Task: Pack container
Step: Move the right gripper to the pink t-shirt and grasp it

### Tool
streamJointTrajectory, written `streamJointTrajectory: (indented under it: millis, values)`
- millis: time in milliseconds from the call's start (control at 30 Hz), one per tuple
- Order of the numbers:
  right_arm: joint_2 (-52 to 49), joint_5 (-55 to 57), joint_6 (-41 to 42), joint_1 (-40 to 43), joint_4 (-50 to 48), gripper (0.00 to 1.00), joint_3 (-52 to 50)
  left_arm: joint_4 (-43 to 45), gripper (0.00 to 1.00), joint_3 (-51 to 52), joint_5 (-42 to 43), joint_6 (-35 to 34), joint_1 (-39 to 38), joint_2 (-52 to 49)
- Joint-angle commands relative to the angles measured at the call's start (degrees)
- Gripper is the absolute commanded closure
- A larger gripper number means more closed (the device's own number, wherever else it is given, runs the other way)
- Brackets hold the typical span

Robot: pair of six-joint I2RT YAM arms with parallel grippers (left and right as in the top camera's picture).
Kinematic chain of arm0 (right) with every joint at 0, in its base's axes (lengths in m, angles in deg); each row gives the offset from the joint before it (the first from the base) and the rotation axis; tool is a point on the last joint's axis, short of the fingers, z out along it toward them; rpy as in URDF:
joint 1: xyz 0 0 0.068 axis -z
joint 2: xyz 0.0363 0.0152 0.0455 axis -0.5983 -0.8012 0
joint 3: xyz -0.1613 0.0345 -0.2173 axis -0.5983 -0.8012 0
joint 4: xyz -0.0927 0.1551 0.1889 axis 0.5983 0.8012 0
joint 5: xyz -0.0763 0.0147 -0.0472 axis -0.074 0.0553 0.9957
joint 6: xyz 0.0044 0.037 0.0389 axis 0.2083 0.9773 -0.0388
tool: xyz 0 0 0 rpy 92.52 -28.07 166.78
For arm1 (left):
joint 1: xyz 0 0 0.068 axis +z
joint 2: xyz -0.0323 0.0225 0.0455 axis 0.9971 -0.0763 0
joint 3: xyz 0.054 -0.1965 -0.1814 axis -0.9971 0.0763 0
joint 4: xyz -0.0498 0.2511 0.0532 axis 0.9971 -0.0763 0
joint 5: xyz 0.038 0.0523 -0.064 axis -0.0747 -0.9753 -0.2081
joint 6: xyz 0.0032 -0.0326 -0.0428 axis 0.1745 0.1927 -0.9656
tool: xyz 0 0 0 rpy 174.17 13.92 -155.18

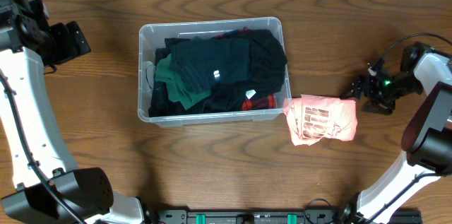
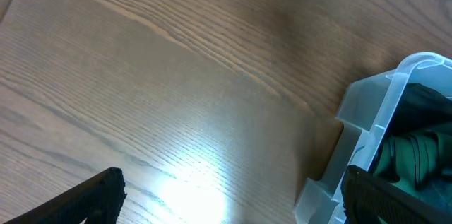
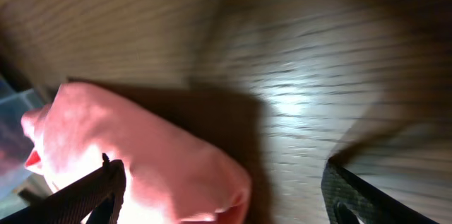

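Black fingertips (image 3: 106, 185) of the right gripper (image 3: 226, 196) frame the wrist view, spread wide with nothing between them, as they hang low over the near end of a folded pink garment (image 1: 321, 119) on the wooden table (image 1: 212, 174). The container (image 1: 212, 25) sits at the middle of the table, already heaped with dark clothing (image 1: 226, 68) in black and green, with a flash of red plaid. The pink piece lies outside it, at its front right corner, close enough that touching cannot be ruled out. Across the table, the left gripper (image 2: 236, 199) is likewise spread and empty, parked beside the container's left wall. The step in hand looks to be collecting this last garment. To do it well, the right arm should likely come down over the middle of the fold, not its edge, and pinch through all the layers so that the cloth does not unfurl. The lift then needs to clear the wall before the garment is laid flat on the pile, which is nearly level with the rim, and a light press may be needed to seat it.
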Motion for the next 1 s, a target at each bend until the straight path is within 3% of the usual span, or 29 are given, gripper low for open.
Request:
streamJointTrajectory:
  millis: [0,133,233,300,367,433,633,733,833,967]
  values:
    - [-0.28,-1.6,-2.47,-2.03,-0.83,0.13,-2.32,-0.15,0.02,0.44,-0.46,0.57,0.17,0.72]
    - [-0.28,-1.53,-2.45,-4.28,-2.54,0.17,-4.7,-0.15,0.02,0.44,-0.46,0.57,0.17,0.72]
    - [-0.28,0.39,-1.03,-5.86,-4.07,0.35,-6.29,-0.15,0.02,0.44,-0.46,0.57,0.17,0.72]
    - [-0.28,1.66,-0.11,-6.62,-4.85,0.39,-7.34,-0.15,0.02,0.44,-0.46,0.57,0.17,0.72]
    - [-0.28,1.68,-0.04,-7.06,-5.35,0.54,-8.0,-0.15,0.02,0.44,-0.46,0.57,0.17,0.72]
    - [-0.28,1.2,-0.07,-7.19,-5.33,0.57,-8.15,-0.15,0.02,0.44,-0.46,0.57,0.17,0.72]
    - [-0.02,-1.2,-0.13,-7.19,-4.02,0.81,-7.89,-0.15,0.02,0.44,-0.46,0.57,0.17,0.72]
    - [1.09,-2.43,-0.33,-7.19,-3.43,0.8,-7.54,-0.15,0.02,0.44,-0.46,0.57,0.17,0.72]
    - [3.37,-2.6,-0.33,-7.19,-3.32,0.94,-7.45,-0.15,0.02,0.44,-0.46,0.57,0.17,0.72]
    - [7.78,-2.86,-0.33,-7.13,-3.39,0.96,-7.39,-0.15,0.02,0.44,-0.46,0.57,0.17,0.72]
